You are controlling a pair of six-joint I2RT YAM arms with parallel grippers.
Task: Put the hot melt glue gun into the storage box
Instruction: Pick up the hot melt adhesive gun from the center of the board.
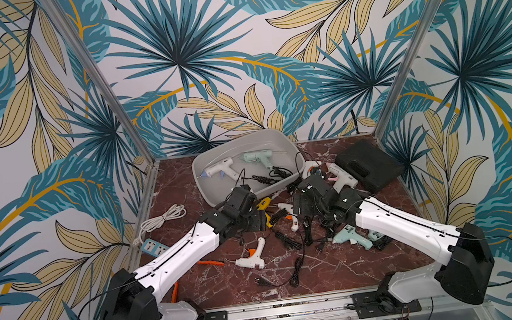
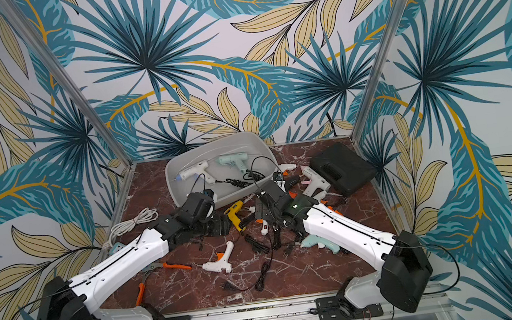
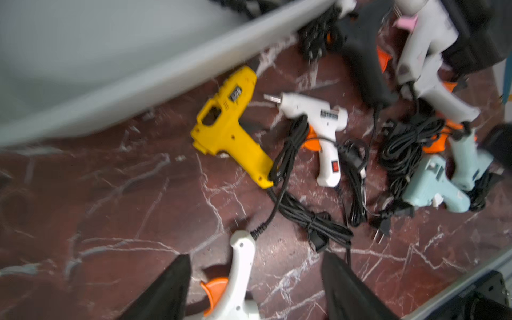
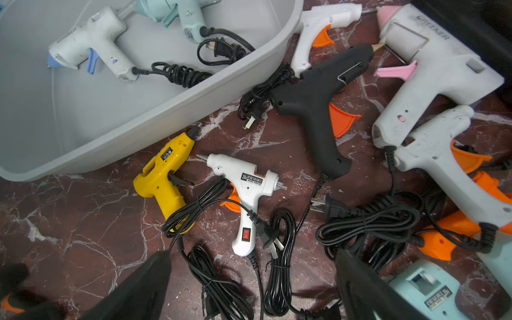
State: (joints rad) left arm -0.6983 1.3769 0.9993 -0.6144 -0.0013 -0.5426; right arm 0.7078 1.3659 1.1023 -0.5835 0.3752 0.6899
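**Left claw is nearest**

In a top view the white gun [image 1: 257,254] lies lower middle, handle pointing up at the left claw [image 3: 256,255]. It and the right claw [image 4: 253,253] are spread, empty. The box [image 1: 218,188] sits mid-frame.

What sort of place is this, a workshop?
Probably a robot training booth, not a workshop: a left arm and right arm mounted on a metal rail, aluminium posts framing a marble-look table, glue guns strewn beside a grey storage box.

matt grey plastic storage box [image 4: 155,119], smooth veined marble-look tabletop [image 4: 83,221], smooth yellow plastic glue gun [image 4: 158,180]
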